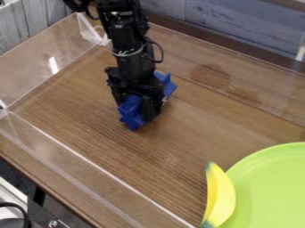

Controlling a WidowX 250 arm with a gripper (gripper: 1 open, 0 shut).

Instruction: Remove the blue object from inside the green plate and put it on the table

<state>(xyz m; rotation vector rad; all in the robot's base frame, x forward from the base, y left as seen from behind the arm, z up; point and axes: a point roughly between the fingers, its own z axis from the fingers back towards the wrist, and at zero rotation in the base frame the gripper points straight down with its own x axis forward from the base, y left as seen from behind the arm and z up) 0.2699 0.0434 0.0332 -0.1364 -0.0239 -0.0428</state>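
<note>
Straddling blue object (144,101) on table (226,116) | fingers (124,100) spread, grip unclear | no legible writing

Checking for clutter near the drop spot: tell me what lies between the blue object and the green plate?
Only bare wood-grain table shows in the camera view between the blue object and the green plate; a yellow banana-shaped thing lies at the plate's near rim.

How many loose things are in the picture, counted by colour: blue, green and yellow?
Blue: 1, the blue object, on the table under the hand.
Green: 1, the green plate, at the lower right.
Yellow: 1, the yellow banana-shaped thing, at the plate's left rim.
Total: 3
</note>
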